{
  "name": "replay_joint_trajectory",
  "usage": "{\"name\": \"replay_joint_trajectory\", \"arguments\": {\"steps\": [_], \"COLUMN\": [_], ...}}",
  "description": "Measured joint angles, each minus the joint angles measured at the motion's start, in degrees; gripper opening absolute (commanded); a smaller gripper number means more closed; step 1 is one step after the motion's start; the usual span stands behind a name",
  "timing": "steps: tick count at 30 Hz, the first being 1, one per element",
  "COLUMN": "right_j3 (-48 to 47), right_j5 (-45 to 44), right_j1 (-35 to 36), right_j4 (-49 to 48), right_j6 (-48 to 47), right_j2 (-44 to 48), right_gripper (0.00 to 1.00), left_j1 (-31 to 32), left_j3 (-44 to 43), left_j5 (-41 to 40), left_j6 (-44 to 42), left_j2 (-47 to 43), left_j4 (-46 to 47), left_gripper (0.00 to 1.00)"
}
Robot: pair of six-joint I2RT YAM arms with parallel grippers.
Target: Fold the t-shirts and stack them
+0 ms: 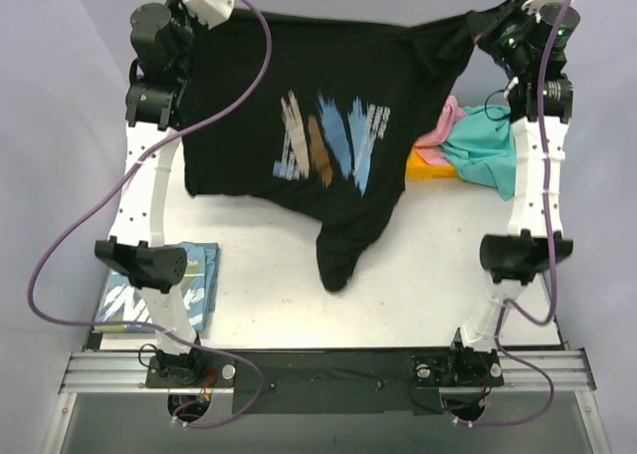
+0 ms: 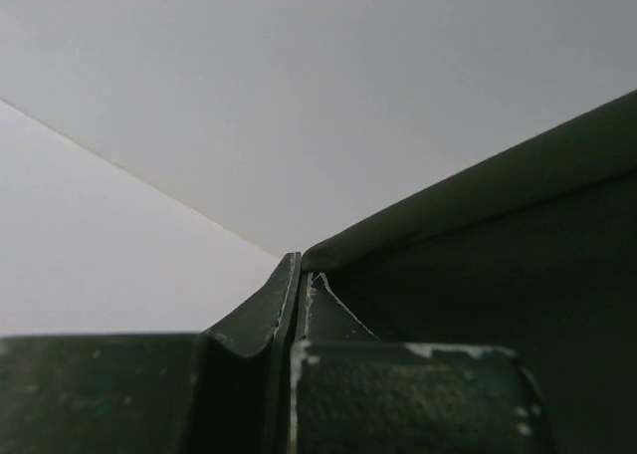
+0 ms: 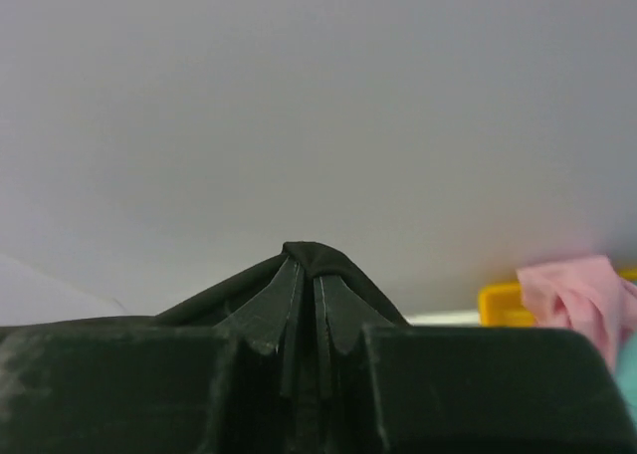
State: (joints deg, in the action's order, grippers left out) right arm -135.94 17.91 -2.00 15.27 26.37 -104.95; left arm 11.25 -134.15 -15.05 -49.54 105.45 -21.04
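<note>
I am at the spreading step: my left claw [image 2: 299,275] and right claw [image 3: 309,260] are each pinched fully shut on a corner of the black t-shirt [image 1: 299,145]. It hangs stretched between them over the far edge of the counter [image 1: 428,275], its lower part sagging toward the middle. Next, I judge, both claws must sink together to lay it flat before folding, while the light blue t-shirt [image 1: 174,285] lies folded at the near-left corner and the pink t-shirt [image 1: 445,123] and teal t-shirt [image 1: 488,153] wait on the yellow tray [image 1: 430,165] by the right edge.
</note>
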Motion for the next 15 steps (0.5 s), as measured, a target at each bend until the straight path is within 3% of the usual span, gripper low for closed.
{"name": "replay_joint_trajectory", "arguments": {"steps": [2, 6, 11, 15], "right_j3": [-7.21, -8.04, -3.1, 10.58], "right_j5": [2.23, 3.21, 6.34, 8.79], "right_j1": [-2.71, -5.16, -5.46, -5.86], "right_j4": [-4.96, -10.97, -15.08, -12.85], "right_j6": [7.82, 15.85, 18.6, 16.41], "right_j2": [-8.37, -11.15, -4.44, 6.97], "right_gripper": [0.0, 0.0, 0.0, 0.0], "left_j1": [-0.2, -0.52, -1.68, -3.17], "left_j3": [-8.41, -14.58, -10.91, -0.9], "left_j5": [0.68, 3.08, 5.46, 8.37], "left_j6": [-0.22, -1.38, -2.1, -1.92], "left_j2": [5.2, 9.07, 7.48, 2.89], "left_j4": [1.29, 2.43, 2.32, -0.5], "left_gripper": [0.0, 0.0, 0.0, 0.0]}}
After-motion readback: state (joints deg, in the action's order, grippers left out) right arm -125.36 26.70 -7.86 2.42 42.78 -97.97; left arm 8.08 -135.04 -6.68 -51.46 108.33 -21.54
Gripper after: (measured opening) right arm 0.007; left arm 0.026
